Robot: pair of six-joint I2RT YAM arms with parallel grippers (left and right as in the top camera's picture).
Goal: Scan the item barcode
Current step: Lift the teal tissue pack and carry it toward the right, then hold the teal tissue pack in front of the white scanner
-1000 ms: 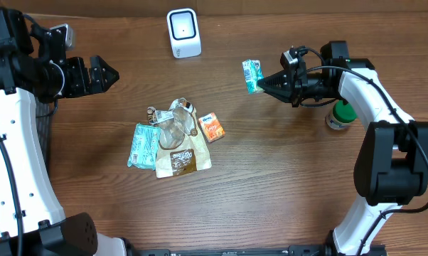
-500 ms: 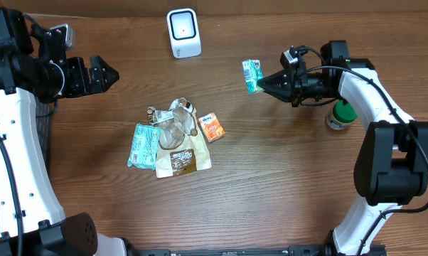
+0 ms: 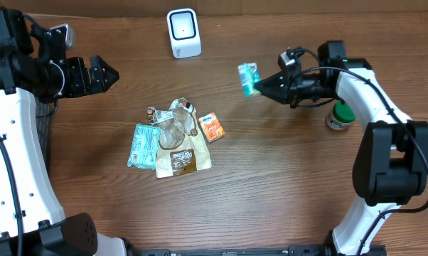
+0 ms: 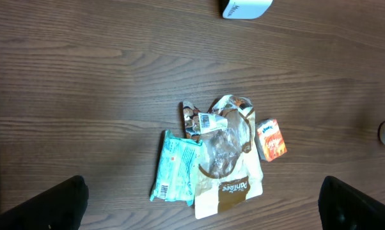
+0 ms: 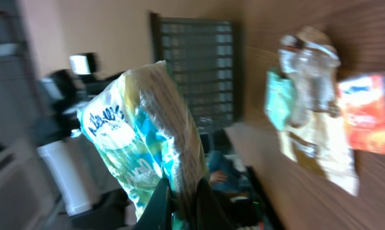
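Altogether — one scanner, one held packet.

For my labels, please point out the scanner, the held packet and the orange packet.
scanner (image 3: pixel 183 30), overhead view, front face
held packet (image 3: pixel 247 73), overhead view, middle
orange packet (image 3: pixel 212 128), overhead view, middle

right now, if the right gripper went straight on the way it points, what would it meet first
Holding the green packet, the right gripper points left, between the scanner and the pile of packets. That stretch looks free; the open left gripper would likely come first, though heights are unclear.
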